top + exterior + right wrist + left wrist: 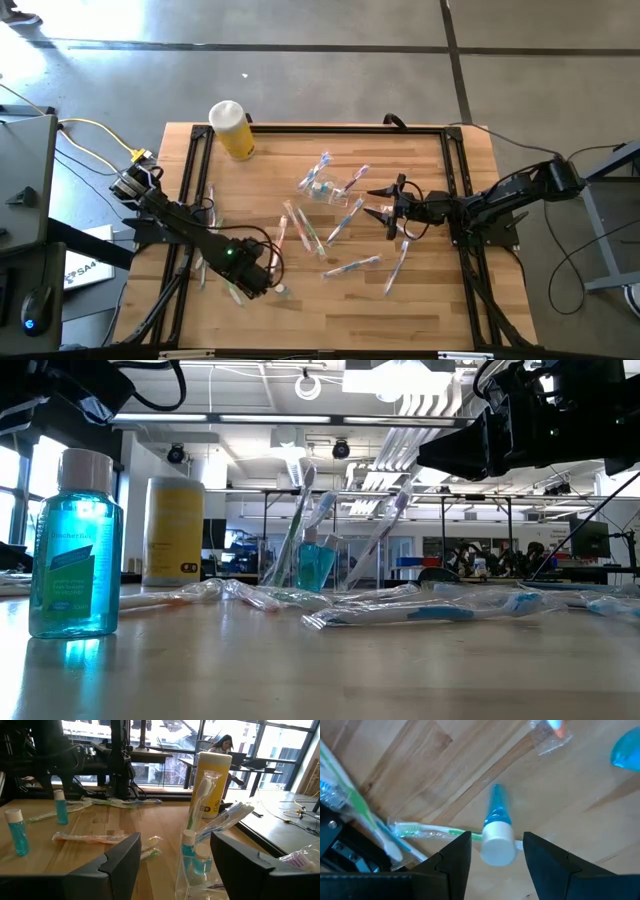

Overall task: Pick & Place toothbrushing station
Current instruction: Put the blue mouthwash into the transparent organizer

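My left hand (pixel 492 851) hangs open over a small blue bottle (pixel 496 832); right hand (pixel 172 857) open facing the holder cup (pixel 196 870).

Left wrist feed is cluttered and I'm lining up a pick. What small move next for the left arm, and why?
Probably lower the left gripper straight down: its open fingers already straddle the upright small blue bottle, whose white cap sits between them, untouched. Then close.

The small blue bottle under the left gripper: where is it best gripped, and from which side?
Probably across the white cap, from straight above. The small blue bottle stands upright on the table, and the left gripper already hangs over it, fingers open either side of the cap. The right gripper waits, open.
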Available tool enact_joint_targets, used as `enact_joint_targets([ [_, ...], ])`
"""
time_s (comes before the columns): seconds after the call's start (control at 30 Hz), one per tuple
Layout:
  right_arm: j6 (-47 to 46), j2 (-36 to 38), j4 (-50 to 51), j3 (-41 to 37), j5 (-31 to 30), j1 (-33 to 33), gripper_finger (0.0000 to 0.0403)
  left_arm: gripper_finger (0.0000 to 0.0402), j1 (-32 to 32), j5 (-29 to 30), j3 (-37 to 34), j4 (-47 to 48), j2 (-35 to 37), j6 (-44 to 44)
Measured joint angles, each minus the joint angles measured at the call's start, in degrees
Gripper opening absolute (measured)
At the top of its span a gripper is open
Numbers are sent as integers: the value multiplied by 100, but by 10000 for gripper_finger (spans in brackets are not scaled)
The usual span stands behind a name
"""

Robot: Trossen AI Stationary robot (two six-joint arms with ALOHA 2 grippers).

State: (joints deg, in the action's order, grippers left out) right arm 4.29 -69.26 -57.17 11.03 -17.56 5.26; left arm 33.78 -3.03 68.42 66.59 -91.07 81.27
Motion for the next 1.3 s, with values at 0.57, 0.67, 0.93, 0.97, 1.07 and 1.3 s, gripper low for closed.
enact_joint_targets([
  [0.57, -24, 0, 7, 0, -2, -2, 231, 173, -114, -328, -721, -1031, 4, -369],
  [0.67, -22, 0, 5, 0, 0, -2, 231, 173, -151, -275, -721, -1006, 4, -464],
  [0.93, -24, -2, 2, 0, -2, 0, 231, 116, -153, -268, -721, -999, 4, -454],
  [0.97, -22, 0, 2, 0, -2, -2, 231, 103, -153, -268, -721, -999, 4, -456],
  [1.07, -22, 0, 2, 0, -2, -1, 231, 84, -153, -272, -721, -996, 4, -460],
  [1.3, -22, -2, 2, 0, -2, -2, 231, 84, -161, -286, -721, -937, 4, -842],
])
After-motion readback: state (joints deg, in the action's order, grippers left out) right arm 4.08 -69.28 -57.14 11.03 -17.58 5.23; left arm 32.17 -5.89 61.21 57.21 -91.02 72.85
